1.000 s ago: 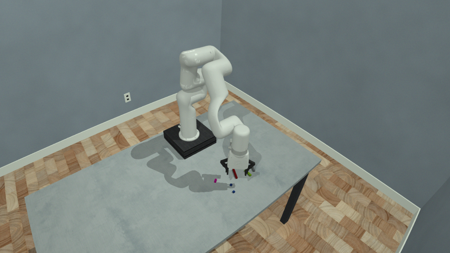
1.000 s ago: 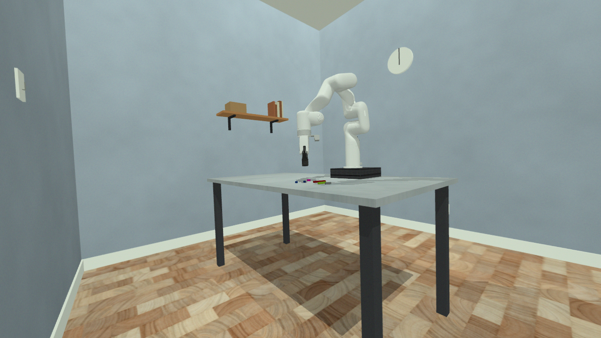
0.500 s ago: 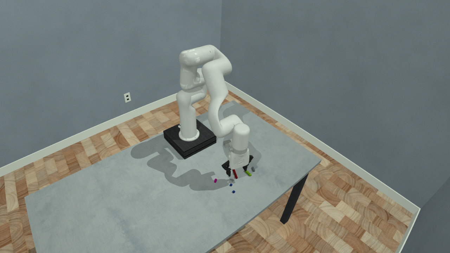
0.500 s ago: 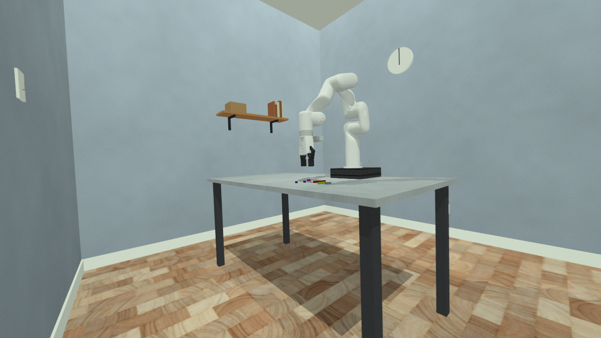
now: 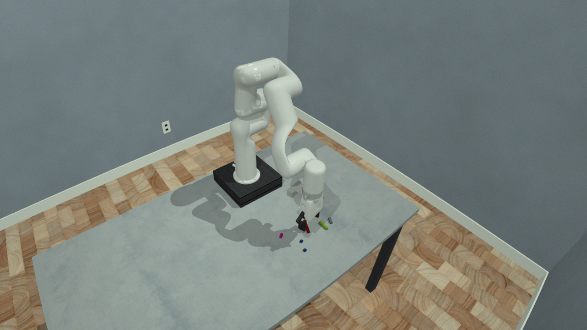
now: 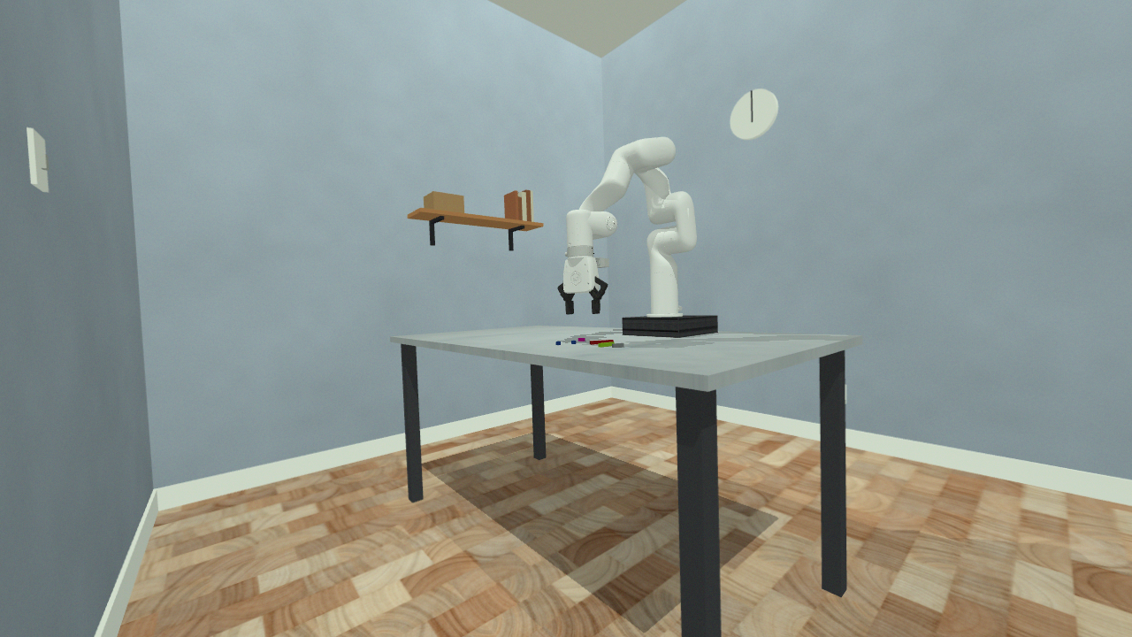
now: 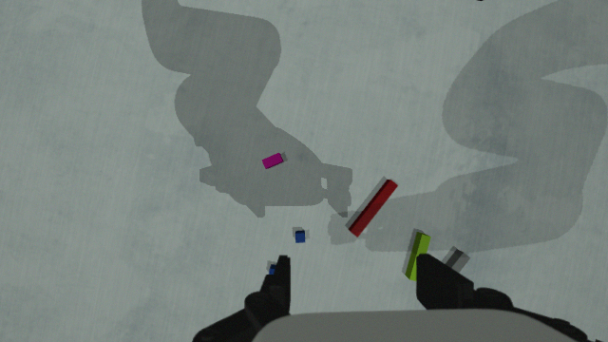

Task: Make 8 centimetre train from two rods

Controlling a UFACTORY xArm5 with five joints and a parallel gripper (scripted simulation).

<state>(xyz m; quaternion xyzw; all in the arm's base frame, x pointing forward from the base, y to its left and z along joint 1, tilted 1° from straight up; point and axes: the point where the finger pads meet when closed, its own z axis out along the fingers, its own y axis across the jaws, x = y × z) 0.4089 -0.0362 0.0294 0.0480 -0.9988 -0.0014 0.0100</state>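
Observation:
My gripper is open and empty, hanging well above the grey table. A red rod lies flat below it, set diagonally in the wrist view. A lime rod and a short grey rod lie beside the red one, each apart from it. One blue rod lies loose. A second blue rod is half hidden by a finger in the wrist view. A magenta rod lies farther off.
The arm's black base plate stands on the table behind the rods. The table's right edge is a short way past the grey rod. A wall shelf hangs far behind.

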